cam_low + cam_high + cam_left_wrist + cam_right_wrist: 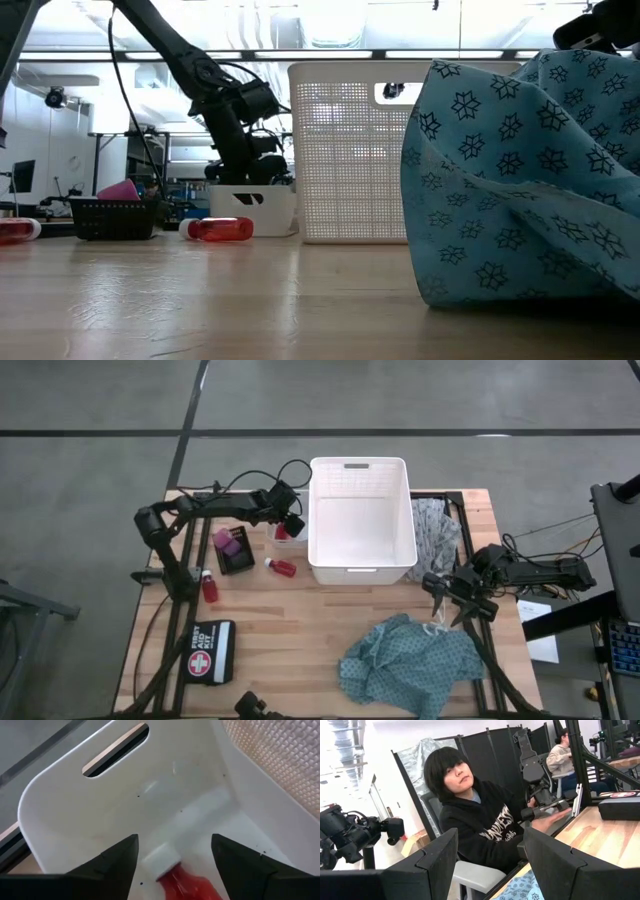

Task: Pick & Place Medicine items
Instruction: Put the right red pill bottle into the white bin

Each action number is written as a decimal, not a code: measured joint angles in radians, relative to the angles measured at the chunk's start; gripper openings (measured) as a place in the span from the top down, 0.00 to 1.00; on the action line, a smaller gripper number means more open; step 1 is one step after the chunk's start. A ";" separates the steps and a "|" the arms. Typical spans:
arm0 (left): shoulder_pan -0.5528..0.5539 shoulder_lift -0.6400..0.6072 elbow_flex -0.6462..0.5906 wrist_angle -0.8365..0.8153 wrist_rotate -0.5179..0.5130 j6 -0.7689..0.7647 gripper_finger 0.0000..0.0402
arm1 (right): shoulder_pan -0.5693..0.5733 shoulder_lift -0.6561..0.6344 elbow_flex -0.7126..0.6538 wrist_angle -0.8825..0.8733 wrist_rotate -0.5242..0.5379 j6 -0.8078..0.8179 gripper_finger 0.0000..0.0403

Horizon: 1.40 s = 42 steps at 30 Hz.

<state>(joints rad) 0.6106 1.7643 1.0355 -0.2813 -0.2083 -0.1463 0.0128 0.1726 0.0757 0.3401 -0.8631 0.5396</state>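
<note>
My left gripper (173, 840) is open and points down into a small white bin (288, 533) beside the big white basket (360, 520). A red bottle with a white cap (172, 872) lies on the bin's floor between the fingers, with a gap on each side. Another red bottle (281, 567) lies on its side on the table, and a third (209, 586) lies farther left. Purple and pink pieces (231, 541) sit in a small black basket (237, 554). My right gripper (447, 600) is open over the table's right side, near the teal cloth (410, 660).
A grey patterned cloth (435, 530) lies against the big basket's right wall. A black first aid pouch (212, 651) lies near the table's near left corner. In the right wrist view a person (480, 815) sits beyond the table. Bare wood shows in front of the basket.
</note>
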 joint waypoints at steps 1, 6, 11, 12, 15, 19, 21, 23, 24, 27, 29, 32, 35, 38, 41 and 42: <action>0.000 -0.002 0.000 0.001 0.000 0.000 0.35 | 0.000 0.000 0.000 0.000 0.000 0.000 0.44; 0.000 -0.034 0.000 0.004 -0.002 0.012 0.36 | 0.000 0.000 0.000 0.000 0.000 0.000 0.44; -0.003 -0.085 0.000 0.001 -0.003 0.018 0.37 | 0.000 0.000 0.000 0.000 0.000 0.000 0.44; -0.005 -0.097 0.000 -0.001 -0.003 0.019 0.37 | 0.000 0.000 0.000 0.000 0.000 0.000 0.44; -0.018 -0.128 0.000 -0.015 0.000 0.038 0.36 | 0.000 0.000 0.000 0.000 0.000 0.000 0.44; -0.058 -0.188 0.000 -0.053 0.000 0.084 0.37 | 0.000 0.000 0.000 0.000 0.000 0.000 0.44; -0.083 -0.226 0.000 -0.086 0.000 0.111 0.37 | 0.000 0.000 0.000 0.000 0.000 0.000 0.44; -0.111 -0.271 0.000 -0.118 0.000 0.129 0.37 | 0.000 0.000 0.000 0.000 0.000 0.001 0.44; -0.125 -0.294 0.000 -0.138 0.000 0.129 0.37 | 0.000 0.000 0.000 0.000 0.000 0.001 0.44; -0.165 -0.358 -0.001 -0.209 0.000 0.127 0.37 | 0.000 0.000 0.000 0.000 0.000 0.000 0.44; -0.192 -0.397 -0.001 -0.258 0.000 0.125 0.37 | 0.000 0.000 0.000 0.000 0.000 0.001 0.44; -0.237 -0.433 -0.002 -0.330 -0.003 0.126 0.37 | 0.000 0.000 0.000 0.000 0.000 0.000 0.44; -0.277 -0.443 -0.009 -0.407 -0.007 0.166 0.37 | 0.000 0.000 0.000 0.000 0.000 0.000 0.44; -0.313 -0.437 -0.012 -0.514 -0.007 0.164 0.37 | 0.000 0.000 0.000 0.000 0.000 0.000 0.44; -0.347 -0.435 -0.025 -0.595 0.010 0.129 0.37 | 0.000 0.000 0.000 0.000 0.000 0.000 0.44; -0.356 -0.435 -0.029 -0.624 0.016 0.115 0.37 | 0.000 0.000 0.000 0.000 0.000 0.000 0.44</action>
<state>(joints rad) 0.2547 1.3289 1.0068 -0.9053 -0.1924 -0.0313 0.0124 0.1726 0.0757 0.3405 -0.8631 0.5396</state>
